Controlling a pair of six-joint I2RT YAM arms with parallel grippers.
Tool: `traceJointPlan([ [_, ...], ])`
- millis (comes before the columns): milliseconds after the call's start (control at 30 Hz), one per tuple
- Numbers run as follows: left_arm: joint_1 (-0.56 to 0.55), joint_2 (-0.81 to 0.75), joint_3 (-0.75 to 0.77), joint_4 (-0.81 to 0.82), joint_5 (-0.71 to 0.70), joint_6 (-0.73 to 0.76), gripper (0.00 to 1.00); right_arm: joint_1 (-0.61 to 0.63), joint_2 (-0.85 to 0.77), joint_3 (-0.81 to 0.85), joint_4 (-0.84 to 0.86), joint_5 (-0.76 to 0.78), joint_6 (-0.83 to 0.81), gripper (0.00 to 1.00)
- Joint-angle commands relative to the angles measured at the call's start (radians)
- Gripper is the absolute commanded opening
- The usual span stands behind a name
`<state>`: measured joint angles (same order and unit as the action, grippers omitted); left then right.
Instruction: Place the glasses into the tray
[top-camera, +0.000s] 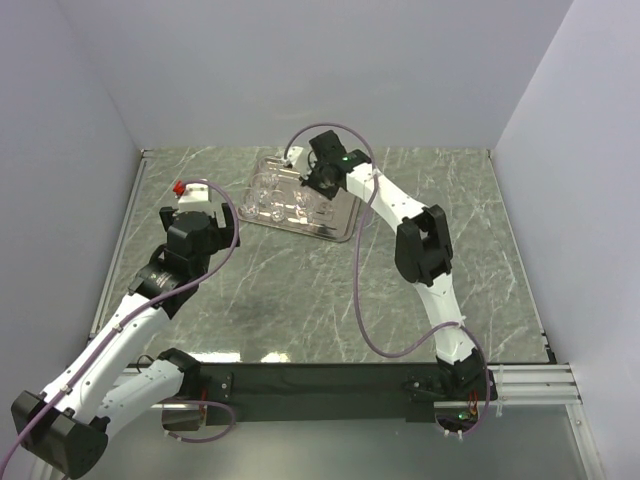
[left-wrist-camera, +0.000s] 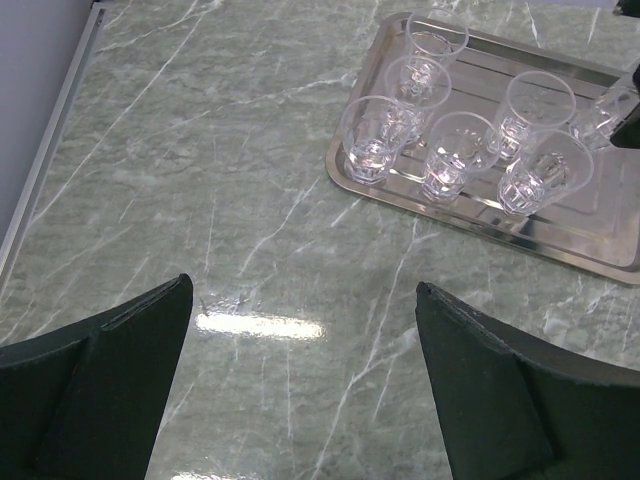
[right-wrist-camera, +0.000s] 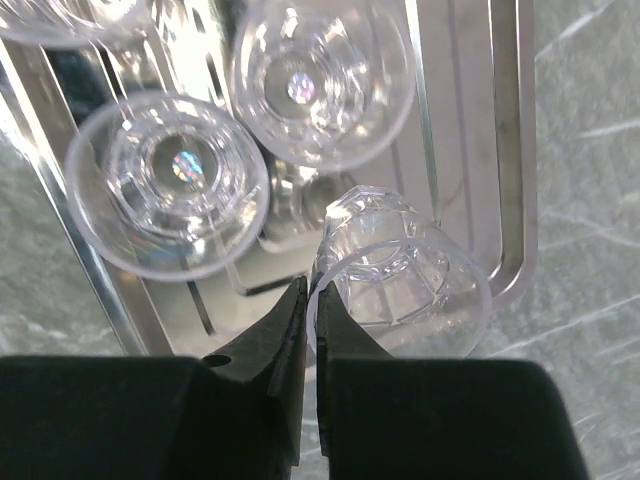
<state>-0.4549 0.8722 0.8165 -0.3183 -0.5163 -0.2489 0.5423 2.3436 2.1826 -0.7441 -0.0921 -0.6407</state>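
Observation:
The silver tray (top-camera: 341, 227) lies at the back centre of the table, with several clear glasses (top-camera: 276, 200) standing in it. In the left wrist view the tray (left-wrist-camera: 590, 260) holds several upright glasses (left-wrist-camera: 373, 138). My right gripper (right-wrist-camera: 312, 288) is over the tray (right-wrist-camera: 505, 180), shut on the rim of a clear glass (right-wrist-camera: 405, 280), one finger inside and one outside. Two other glasses (right-wrist-camera: 170, 180) stand just beyond it. My left gripper (left-wrist-camera: 300, 330) is open and empty over bare table, near the tray's left side (top-camera: 195, 225).
A small red object (top-camera: 179, 187) is fixed to the white block on my left wrist. Grey walls close the back and sides. A black bar (top-camera: 330, 380) runs along the near edge between the arm bases.

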Motion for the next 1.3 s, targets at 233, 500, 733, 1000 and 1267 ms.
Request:
traceJointPlan([
  [233,0.009,-0.018,-0.007,0.042,0.015,0.010,0.99,0.039,0.026,0.009,0.100,0.091,-0.034,0.13],
  [500,0.012,-0.021,-0.010,0.042,0.019,0.008,0.99,0.050,-0.001,-0.020,0.115,0.126,-0.037,0.35],
  [733,0.013,-0.025,-0.011,0.041,0.015,0.008,0.99,0.048,-0.104,-0.046,0.111,0.123,-0.027,0.38],
  [1000,0.013,-0.035,-0.011,0.042,0.010,0.007,1.00,0.048,-0.291,-0.180,0.115,0.095,0.001,0.40],
  [1267,0.013,-0.059,-0.019,0.048,-0.004,0.008,1.00,0.016,-0.489,-0.408,0.153,0.097,0.021,0.42],
])
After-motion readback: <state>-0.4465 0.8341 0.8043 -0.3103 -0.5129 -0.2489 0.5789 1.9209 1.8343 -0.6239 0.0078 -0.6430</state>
